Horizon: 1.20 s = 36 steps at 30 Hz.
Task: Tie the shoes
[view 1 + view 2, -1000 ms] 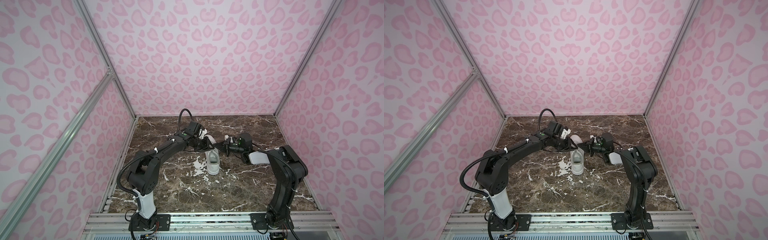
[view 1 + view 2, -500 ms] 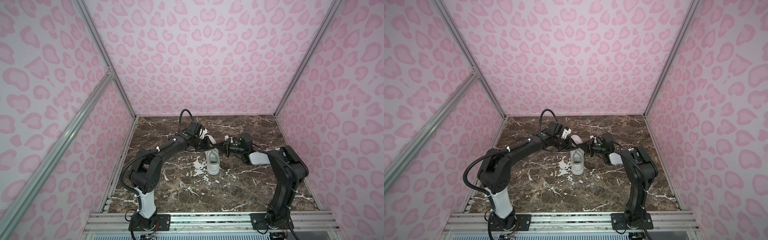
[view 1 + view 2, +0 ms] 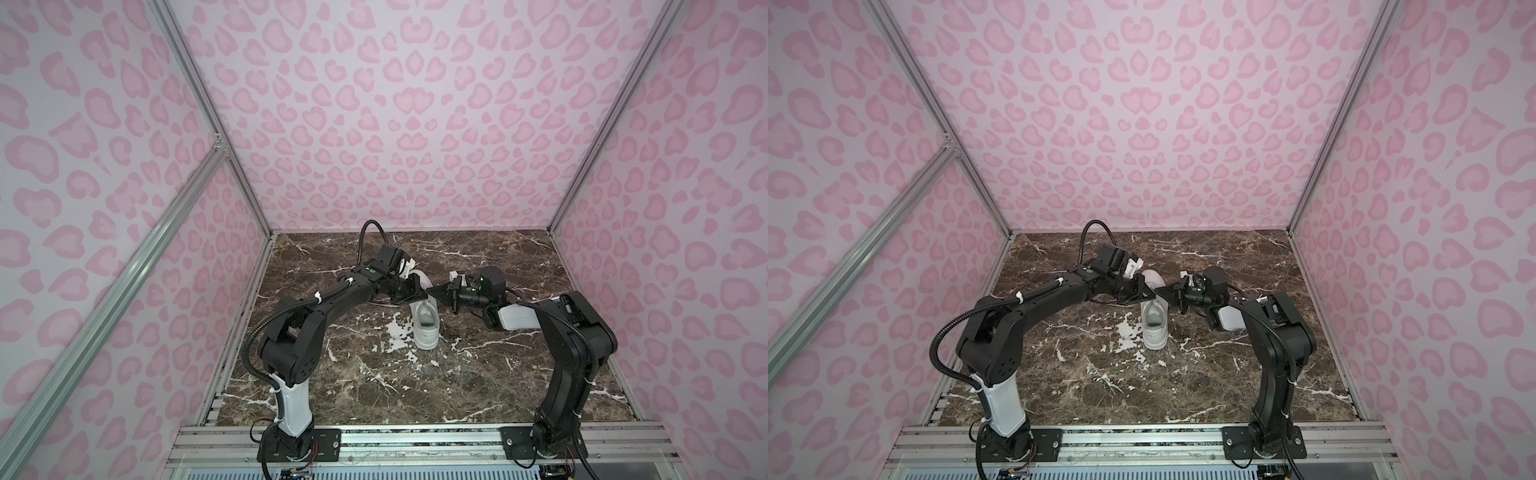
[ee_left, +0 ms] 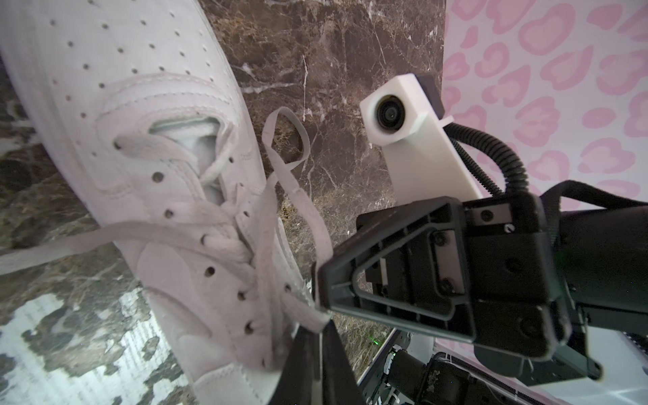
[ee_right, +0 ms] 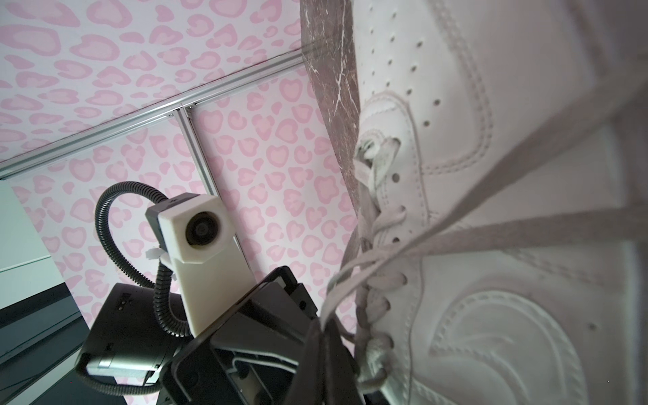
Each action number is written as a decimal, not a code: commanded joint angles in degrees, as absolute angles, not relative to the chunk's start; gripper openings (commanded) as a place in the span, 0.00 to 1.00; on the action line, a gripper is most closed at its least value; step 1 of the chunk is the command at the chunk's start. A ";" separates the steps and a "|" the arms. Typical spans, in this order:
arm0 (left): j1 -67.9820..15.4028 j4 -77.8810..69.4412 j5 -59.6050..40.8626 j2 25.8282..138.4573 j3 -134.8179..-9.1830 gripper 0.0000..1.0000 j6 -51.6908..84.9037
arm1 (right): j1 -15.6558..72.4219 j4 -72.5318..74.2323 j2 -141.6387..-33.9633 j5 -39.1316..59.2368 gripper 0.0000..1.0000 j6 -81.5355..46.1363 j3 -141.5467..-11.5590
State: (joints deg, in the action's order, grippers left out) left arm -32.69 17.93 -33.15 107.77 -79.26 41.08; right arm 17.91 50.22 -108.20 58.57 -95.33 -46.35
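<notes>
**Both top views:** a white sneaker (image 3: 426, 332) sits on a dark marble table (image 3: 478, 374), directly under the two sets of jaws. Its heel is on the near side of them and its toe beyond. The left gripper (image 3: 423, 293) and right gripper (image 3: 438, 296) meet tip to tip over the eyelets. That is probably because the laces come out there, and a knot needs both ends worked together.

**Left wrist view:** the laces (image 4: 273, 224) run from the eyelets to the spot where the tips of the left gripper (image 4: 321, 328) and right gripper (image 4: 324, 291) touch. A slack loop lies on the table beyond the jaws. The left jaws are narrow and seem pinched on a lace (their tips sit low at the frame edge, so not certain).

**Right wrist view:** two taut strands converge into the right gripper (image 5: 322, 326), whose jaws are fully closed on them. The sneaker's side fills the space just past the jaws.

**Vs 1 s ago:** the left gripper has moved in to close the gap to the right jaws, and its own jaws have gone from partly apart to narrow. The right gripper & sneaker are unchanged.
</notes>
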 commanded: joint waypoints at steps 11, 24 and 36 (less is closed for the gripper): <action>-32.70 20.72 -31.84 104.12 -79.50 0.08 39.91 | 16.49 49.33 -105.89 58.38 0.19 -92.98 -44.51; -32.69 23.99 -31.11 100.79 -79.76 0.09 39.56 | 12.27 15.53 -96.28 56.61 0.29 -69.37 -47.33; -32.69 23.43 -32.84 98.33 -85.31 0.04 41.35 | 15.30 -13.39 -83.26 36.73 0.37 -26.28 -56.29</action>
